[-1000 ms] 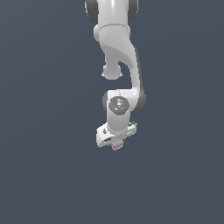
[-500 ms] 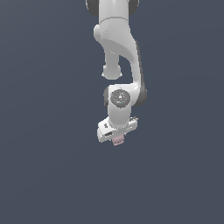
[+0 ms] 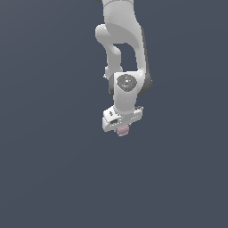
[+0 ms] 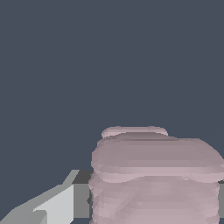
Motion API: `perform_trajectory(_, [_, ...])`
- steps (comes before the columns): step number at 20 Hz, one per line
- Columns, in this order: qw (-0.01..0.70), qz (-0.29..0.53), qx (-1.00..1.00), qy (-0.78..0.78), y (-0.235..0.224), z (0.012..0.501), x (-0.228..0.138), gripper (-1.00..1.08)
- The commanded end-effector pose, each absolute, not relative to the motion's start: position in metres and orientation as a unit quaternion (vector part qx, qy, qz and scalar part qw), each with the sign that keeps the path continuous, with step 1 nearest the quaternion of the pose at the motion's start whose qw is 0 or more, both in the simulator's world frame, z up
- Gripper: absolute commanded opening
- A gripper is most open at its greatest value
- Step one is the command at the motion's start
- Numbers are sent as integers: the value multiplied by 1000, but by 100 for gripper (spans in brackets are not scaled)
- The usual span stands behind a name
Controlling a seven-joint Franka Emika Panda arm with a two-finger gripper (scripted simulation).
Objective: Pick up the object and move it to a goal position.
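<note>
The object (image 3: 122,130) is a small pale pink ribbed block. It pokes out below the white gripper (image 3: 122,127), which is shut on it and holds it in mid-air over the dark grey ground. In the wrist view the object (image 4: 153,175) fills the near part of the picture, with one grey fingertip (image 4: 57,203) pressed against its side. A sliver of the other finger shows at the right edge, on the block's other side. The white arm (image 3: 122,53) hangs down from the exterior view's top.
Flat dark grey ground (image 3: 53,169) lies all around. No other objects, containers or edges show in either view.
The arm has risen, carrying the object upward in the exterior view with a slight turn of the wrist. The grip on the block is unchanged.
</note>
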State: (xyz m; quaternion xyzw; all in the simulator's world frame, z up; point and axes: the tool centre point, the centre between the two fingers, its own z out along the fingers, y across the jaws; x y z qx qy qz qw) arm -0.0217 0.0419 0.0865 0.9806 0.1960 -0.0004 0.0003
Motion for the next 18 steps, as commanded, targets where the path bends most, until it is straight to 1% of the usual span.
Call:
perform_trajectory(1, [0, 0, 981, 196, 46, 97, -38, -100])
perform_trajectory(10, [1, 0, 981, 196, 62, 133, -95, -100])
perform_trajectory(18, [1, 0, 981, 196, 71, 154, -125, -100])
